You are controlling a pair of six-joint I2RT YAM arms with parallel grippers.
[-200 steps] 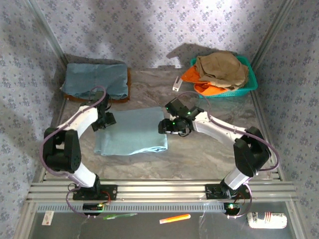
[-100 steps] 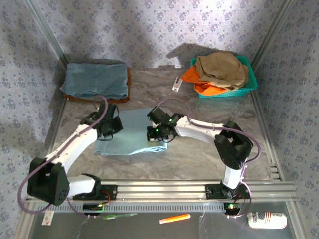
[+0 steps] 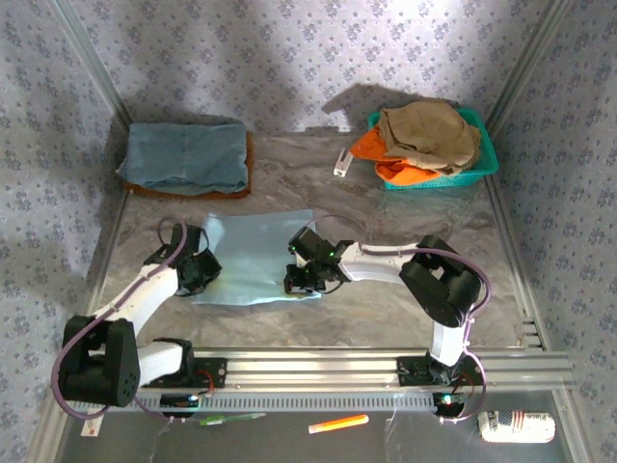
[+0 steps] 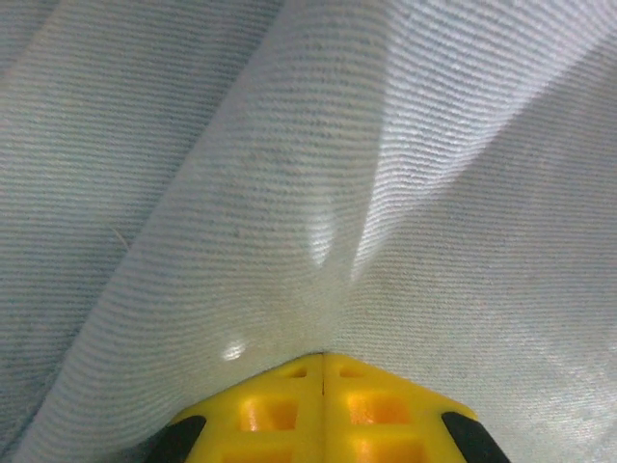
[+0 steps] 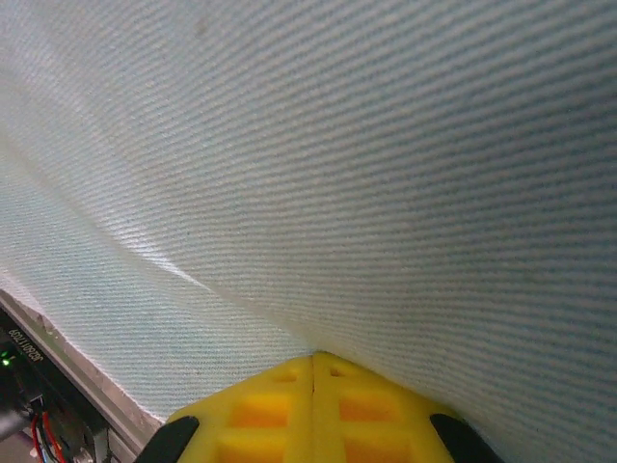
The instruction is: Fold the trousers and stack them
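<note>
Trousers (image 3: 255, 256): now pinched left and right; left gripper (image 3: 201, 275) and right gripper (image 3: 301, 280) gone from open to clamped on cloth, pulled nearer; probably starting next fold.

Seen from overhead, two white-and-black arms reach forward from bases side by side at the near edge. The left arm (image 3: 145, 289) folds back at a dark elbow low on the left, and its pale forearm slants up and to the right, ending in a lowered wrist. The right arm (image 3: 405, 265) bends at a dark elbow on the right, with its forearm stretching leftward and nearly level. The left pincer (image 3: 198, 273) and right pincer (image 3: 299, 280) sit low and well apart. In each wrist view, two yellow fingers meet with no gap, pinching a fold of the trousers (image 3: 255, 256).
</note>
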